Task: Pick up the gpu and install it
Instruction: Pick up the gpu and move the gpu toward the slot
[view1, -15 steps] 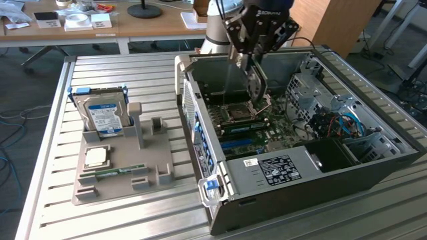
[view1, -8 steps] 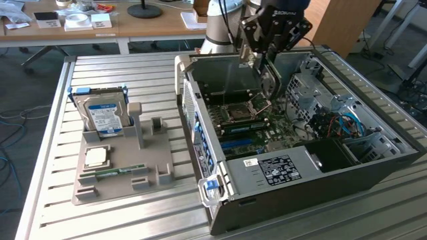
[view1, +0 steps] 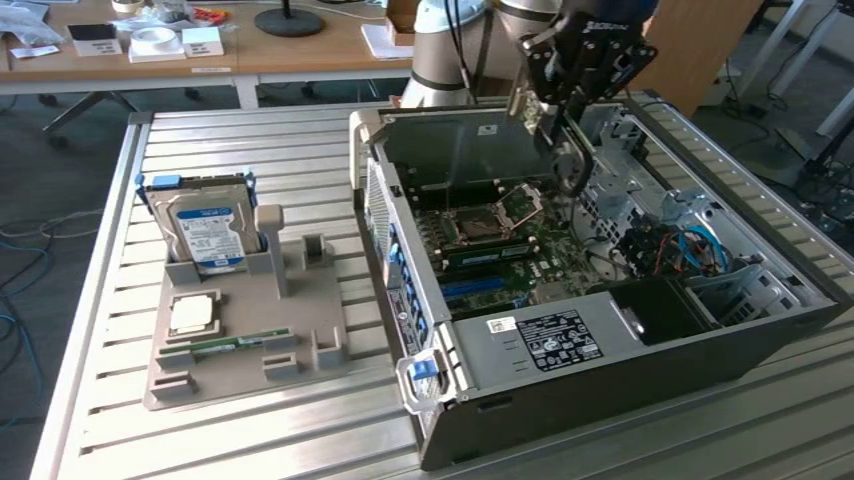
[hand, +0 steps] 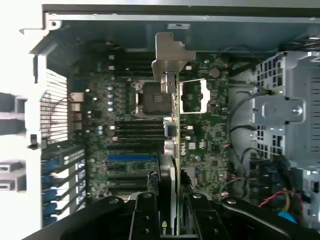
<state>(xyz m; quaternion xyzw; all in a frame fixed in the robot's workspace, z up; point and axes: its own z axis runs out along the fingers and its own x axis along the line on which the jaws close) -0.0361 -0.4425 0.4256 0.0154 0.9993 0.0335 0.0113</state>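
Observation:
My gripper (view1: 567, 85) hangs over the open computer case (view1: 601, 340), shut on the gpu (view1: 558, 140). The card hangs edge-down above the motherboard (view1: 501, 245), near the case's back wall, and is clear of the board. In the wrist view the gpu (hand: 176, 125) appears edge-on as a thin green-and-black strip between my fingers (hand: 147, 217). Its silver-beige bracket (hand: 167, 55) points away from me, over the CPU socket (hand: 150, 97). The blue expansion slot (hand: 131, 157) lies on the board beside the card's line.
A grey parts holder (view1: 314, 345) sits on the slatted table at the exterior view's left. It carries a silver hard drive (view1: 207, 235), a CPU (view1: 194, 312) and a green RAM stick (view1: 240, 343). Drive cages and cables (view1: 694, 250) fill the case's right side.

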